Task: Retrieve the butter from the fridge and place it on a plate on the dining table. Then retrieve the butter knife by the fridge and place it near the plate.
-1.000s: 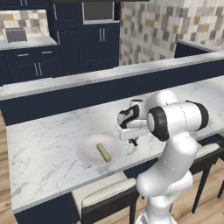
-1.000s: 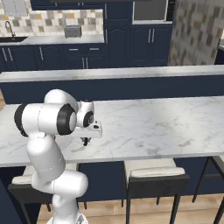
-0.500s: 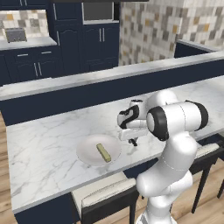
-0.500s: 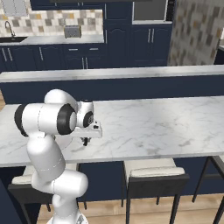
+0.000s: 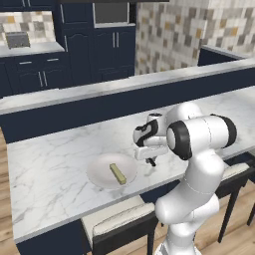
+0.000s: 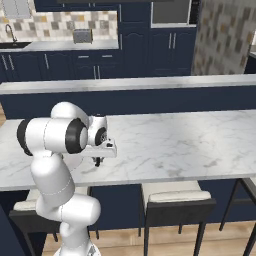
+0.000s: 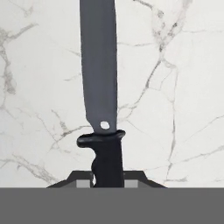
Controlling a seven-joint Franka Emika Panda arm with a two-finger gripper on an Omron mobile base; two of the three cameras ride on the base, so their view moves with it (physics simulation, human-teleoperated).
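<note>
Nothing has moved over the last second: butter [image 5: 118, 173] sits on the plate [image 5: 99, 168] on the table [image 5: 45, 169], and just right of the plate the gripper [image 5: 152, 160] still hangs low over the marble, pinching the knife [image 7: 101, 96] by its handle. Judging by that, the butter step is done and only the release beside the plate remains. No brands, labels or writing readable anywhere.

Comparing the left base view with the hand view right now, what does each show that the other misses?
Left base view: the white plate with the butter lying on it, and the arm lowered beside the plate.

Hand view: the butter knife close up, its dark handle between the jaws and its grey blade pointing away.

Both: the marble dining table under the gripper.
</note>
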